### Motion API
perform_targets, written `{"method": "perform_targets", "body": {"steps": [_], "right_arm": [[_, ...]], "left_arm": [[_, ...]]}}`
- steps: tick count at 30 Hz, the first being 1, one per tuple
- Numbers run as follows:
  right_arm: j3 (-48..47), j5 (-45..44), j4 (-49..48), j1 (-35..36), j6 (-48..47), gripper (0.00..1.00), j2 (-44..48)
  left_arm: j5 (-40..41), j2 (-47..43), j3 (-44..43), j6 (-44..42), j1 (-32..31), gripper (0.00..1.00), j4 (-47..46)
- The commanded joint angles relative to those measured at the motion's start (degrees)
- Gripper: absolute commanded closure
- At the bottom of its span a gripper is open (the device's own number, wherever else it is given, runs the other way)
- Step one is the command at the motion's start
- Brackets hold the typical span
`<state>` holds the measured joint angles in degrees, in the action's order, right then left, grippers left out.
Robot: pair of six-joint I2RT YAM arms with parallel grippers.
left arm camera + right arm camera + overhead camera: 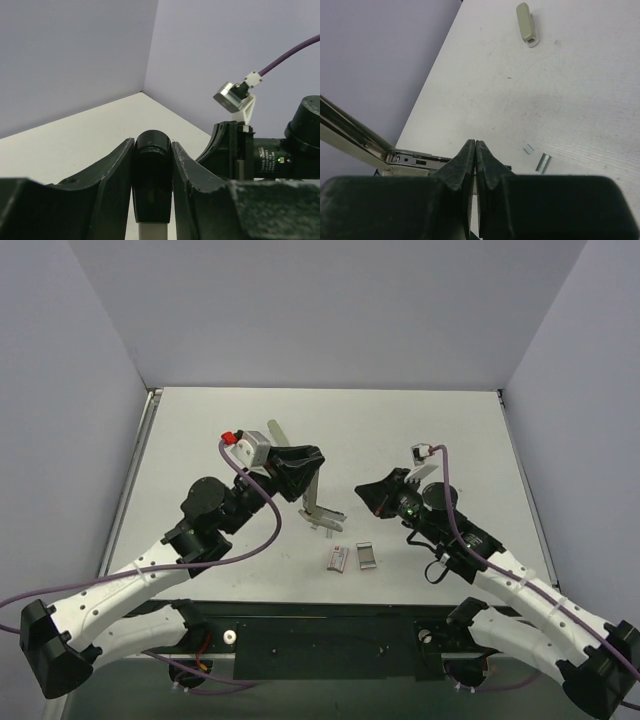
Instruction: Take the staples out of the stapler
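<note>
Where the left gripper (300,473) hangs over the middle of the white table (430,430), one stapler (322,513) is listed: hinged open, its black end pinched tight between that gripper's two fingers (117,170), its silvery lower part sloping down and hanging in the air above the tabletop. Grippers, two: the left clamped firmly on the stapler's black end; the right gripper (476,150) just to the right of the stapler and apart from it, its two fingers pressed together with nothing seen between them. Staple strips, two: the first staple strip (338,558) and the second staple strip (366,556) lie flat side by side on the near side of the stapler, below it, touching neither it nor each other. Olive-grey bar (526,23), one: rounded, lying alone on the far side of the stapler, well apart from both strips. Purple cables (268,502), two: one looping from each wrist, either side of the stapler.
</note>
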<state>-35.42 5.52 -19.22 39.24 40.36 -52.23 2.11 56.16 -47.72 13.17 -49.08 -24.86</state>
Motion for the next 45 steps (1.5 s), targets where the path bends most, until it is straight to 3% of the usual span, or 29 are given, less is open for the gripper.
{"method": "perform_targets", "body": {"steps": [1, 9, 15, 27, 45], "right_arm": [[-1.9, -3.5, 8.2, 0.7, -2.9, 1.0, 7.3], [1.3, -1.2, 13.0, 2.8, -1.5, 1.0, 11.7], [4.4, -2.4, 10.5, 10.5, -0.8, 1.0, 8.8], [11.1, -5.2, -5.4, 19.3, 5.6, 1.0, -1.6], [11.1, -16.7, -7.9, 22.7, 4.6, 1.0, -5.7]], "left_arm": [[1.3, -4.0, -0.9, 1.0, -0.2, 1.0, -2.7], [5.6, -6.5, -0.1, 2.6, -0.2, 1.0, 0.2], [14.0, -8.3, 0.7, 6.1, -0.2, 1.0, 2.9], [22.7, -10.8, 2.5, 14.2, -0.1, 1.0, 6.6], [16.4, -16.1, 6.6, 24.2, -0.1, 1.0, 10.2]]}}
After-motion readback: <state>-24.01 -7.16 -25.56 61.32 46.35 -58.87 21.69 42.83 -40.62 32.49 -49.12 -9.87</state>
